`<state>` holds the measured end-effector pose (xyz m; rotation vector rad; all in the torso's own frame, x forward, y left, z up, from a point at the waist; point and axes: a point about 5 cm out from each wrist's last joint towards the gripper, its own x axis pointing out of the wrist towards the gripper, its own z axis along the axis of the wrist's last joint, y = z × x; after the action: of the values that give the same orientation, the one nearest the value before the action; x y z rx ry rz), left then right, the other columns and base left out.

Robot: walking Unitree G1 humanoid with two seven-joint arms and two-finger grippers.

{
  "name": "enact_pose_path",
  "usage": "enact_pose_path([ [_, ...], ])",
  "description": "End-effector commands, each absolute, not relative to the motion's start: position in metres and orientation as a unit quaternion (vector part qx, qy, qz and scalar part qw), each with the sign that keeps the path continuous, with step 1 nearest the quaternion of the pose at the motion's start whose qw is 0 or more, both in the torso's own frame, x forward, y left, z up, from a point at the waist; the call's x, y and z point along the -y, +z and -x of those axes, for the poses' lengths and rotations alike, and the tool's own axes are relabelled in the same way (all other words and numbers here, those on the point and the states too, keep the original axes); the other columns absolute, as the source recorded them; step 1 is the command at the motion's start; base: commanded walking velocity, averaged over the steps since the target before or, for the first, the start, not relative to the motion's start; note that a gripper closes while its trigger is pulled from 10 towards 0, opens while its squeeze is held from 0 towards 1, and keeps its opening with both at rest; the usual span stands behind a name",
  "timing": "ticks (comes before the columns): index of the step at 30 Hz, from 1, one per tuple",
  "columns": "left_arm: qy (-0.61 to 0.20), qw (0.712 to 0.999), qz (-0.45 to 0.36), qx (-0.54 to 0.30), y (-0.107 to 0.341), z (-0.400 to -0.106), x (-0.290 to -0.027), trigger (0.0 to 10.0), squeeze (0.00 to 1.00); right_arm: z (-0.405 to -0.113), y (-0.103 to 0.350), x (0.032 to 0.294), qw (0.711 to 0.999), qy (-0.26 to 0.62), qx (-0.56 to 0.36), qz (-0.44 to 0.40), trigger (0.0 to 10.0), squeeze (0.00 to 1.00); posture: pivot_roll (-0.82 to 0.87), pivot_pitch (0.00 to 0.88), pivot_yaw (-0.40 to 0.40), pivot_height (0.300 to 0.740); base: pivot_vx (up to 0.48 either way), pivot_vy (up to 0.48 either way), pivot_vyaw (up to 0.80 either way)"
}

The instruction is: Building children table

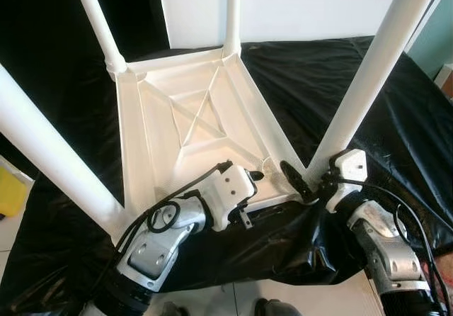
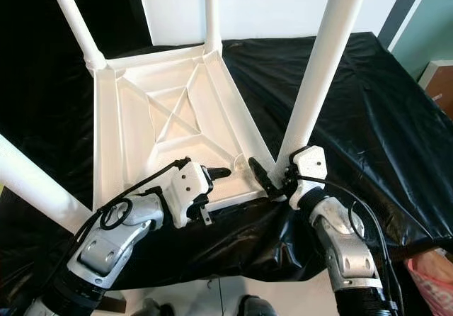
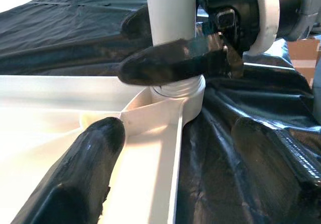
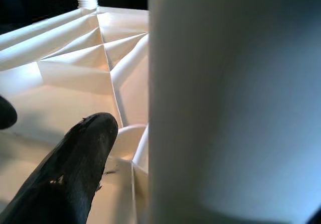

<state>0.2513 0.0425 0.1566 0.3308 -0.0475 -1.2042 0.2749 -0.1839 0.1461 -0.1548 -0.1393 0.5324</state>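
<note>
Right gripper [image 1: 303, 183] was open around the base of the near right leg [image 1: 368, 75]. Left gripper [image 1: 258, 176], fingers apart, hovered over the near edge of the upturned white table top [image 1: 205, 125], which lay on black sheeting [image 1: 333, 82].

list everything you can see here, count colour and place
table top: 1, white, upside down on the black sheet, ribbed underside up
table legs: 4, white, standing up from the table top's corners
black sheet: 1, black, glossy, spread under the table top
yellow object: 1, at the robot's far left, partly cut off
left end effector: 1, black fingers open, over the near edge of the table top
right end effector: 1, black fingers around the base of the near right leg
</note>
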Motion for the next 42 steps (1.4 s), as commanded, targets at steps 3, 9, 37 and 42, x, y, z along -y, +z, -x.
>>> enact_pose_path([
  [3,-0.553,0.818,-0.156,0.028,0.157,-0.250,-0.042,10.0,0.00,-0.276,0.139,0.178,0.949,0.297,0.055,0.089,10.0,0.00,-0.15,0.130,0.019,0.740,0.000,0.000,0.00],
  [9,-0.560,0.813,-0.156,0.030,0.158,-0.248,-0.038,10.0,0.00,-0.277,0.136,0.178,0.945,0.309,0.052,0.099,3.3,0.00,-0.14,0.126,0.020,0.740,0.000,0.000,0.00],
  [37,-0.574,0.804,-0.153,0.023,0.153,-0.242,-0.035,10.0,0.00,-0.257,0.123,0.175,0.988,0.138,0.058,0.046,10.0,0.00,-0.17,0.146,0.036,0.740,0.000,0.000,0.00],
  [42,-0.575,0.804,-0.153,0.022,0.153,-0.242,-0.036,10.0,0.00,-0.255,0.123,0.169,0.993,0.098,0.061,0.037,10.0,0.00,-0.17,0.150,0.039,0.740,0.000,0.000,0.00],
])
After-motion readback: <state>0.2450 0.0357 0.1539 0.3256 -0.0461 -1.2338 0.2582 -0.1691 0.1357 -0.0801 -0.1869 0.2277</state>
